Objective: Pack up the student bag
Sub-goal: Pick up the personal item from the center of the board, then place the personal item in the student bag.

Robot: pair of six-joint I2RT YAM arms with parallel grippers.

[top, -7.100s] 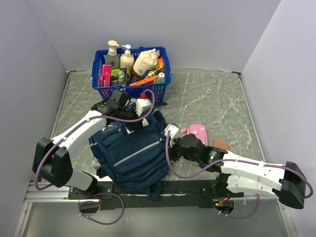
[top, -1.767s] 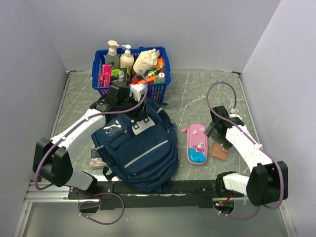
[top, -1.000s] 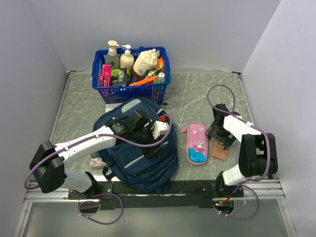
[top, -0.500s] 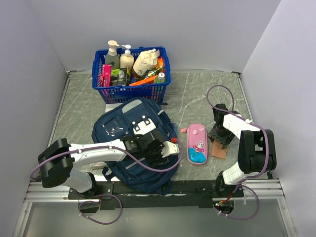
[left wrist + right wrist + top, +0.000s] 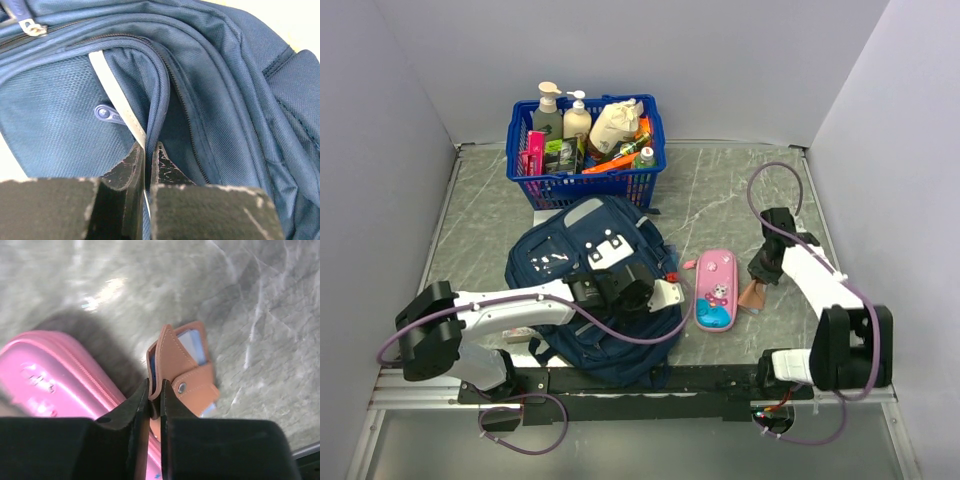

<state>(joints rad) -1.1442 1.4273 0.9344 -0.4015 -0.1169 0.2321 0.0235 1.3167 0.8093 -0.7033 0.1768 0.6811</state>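
Observation:
The navy student bag (image 5: 560, 262) lies flat at the front left of the table. My left gripper (image 5: 663, 296) is at its right edge, shut on the fabric rim of an open zip seam (image 5: 159, 85), right beside the pale stripe (image 5: 116, 95). My right gripper (image 5: 757, 283) is shut on a brown leather wallet (image 5: 751, 296), pinching its folded edge. In the right wrist view the wallet (image 5: 185, 357) stands tilted up off the marble, snap flap facing out, next to a pink pencil case (image 5: 50, 375).
The pink pencil case (image 5: 717, 303) lies between the bag and the wallet. A blue mesh basket (image 5: 620, 185) full of bottles stands at the back, just behind the bag. A small flat box (image 5: 516, 334) peeks out under the bag's left side. Walls enclose three sides.
Both grippers have closed: the left on the bag's zip rim after sliding to its right edge, the right on the wallet, which now tips up off the table.

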